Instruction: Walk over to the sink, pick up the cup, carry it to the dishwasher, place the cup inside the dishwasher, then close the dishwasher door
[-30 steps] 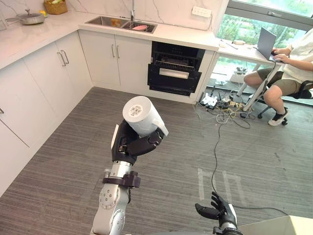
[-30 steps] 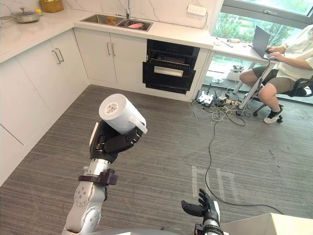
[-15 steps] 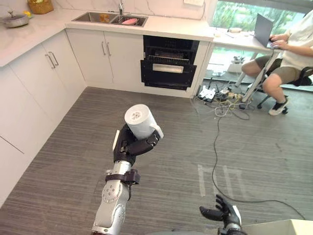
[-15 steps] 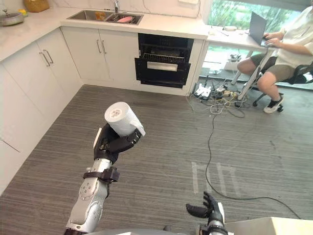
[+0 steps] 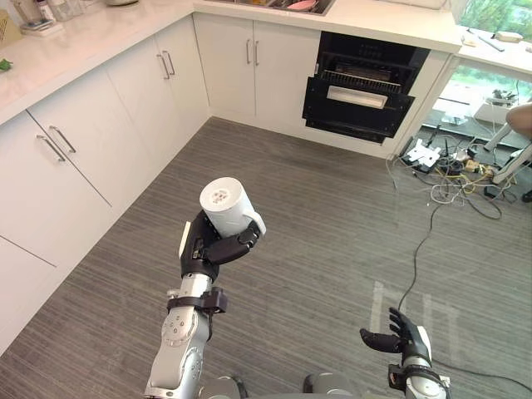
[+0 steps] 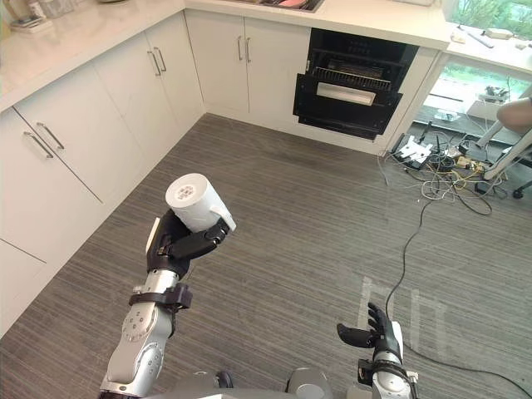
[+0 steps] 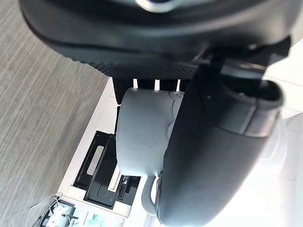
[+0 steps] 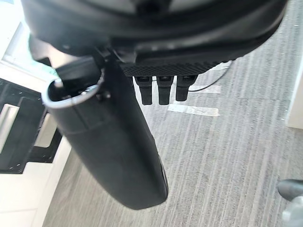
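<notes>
My left hand [image 5: 205, 249] is raised over the grey floor, its fingers curled round a white cup [image 5: 226, 204] held bottom-up; the cup [image 7: 142, 137] and its handle fill the space past the fingers in the left wrist view. The dishwasher [image 5: 363, 91] stands open in the white cabinet run at the far right of the counter, its dark racks showing. The sink's edge [image 5: 287, 5] shows on the counter to the dishwasher's left. My right hand [image 5: 401, 336] hangs low at the bottom right, fingers relaxed and holding nothing.
White cabinets [image 5: 100, 141] line the left side and the far wall. A power strip and tangled cables [image 5: 449, 170] lie on the floor right of the dishwasher, with one cable [image 5: 416, 258] trailing toward me. A person's leg [image 5: 519, 120] shows at the right edge.
The camera has swung left and down: the dishwasher and the person shifted right and the left cabinets came closer. The cup stays held in my left hand.
</notes>
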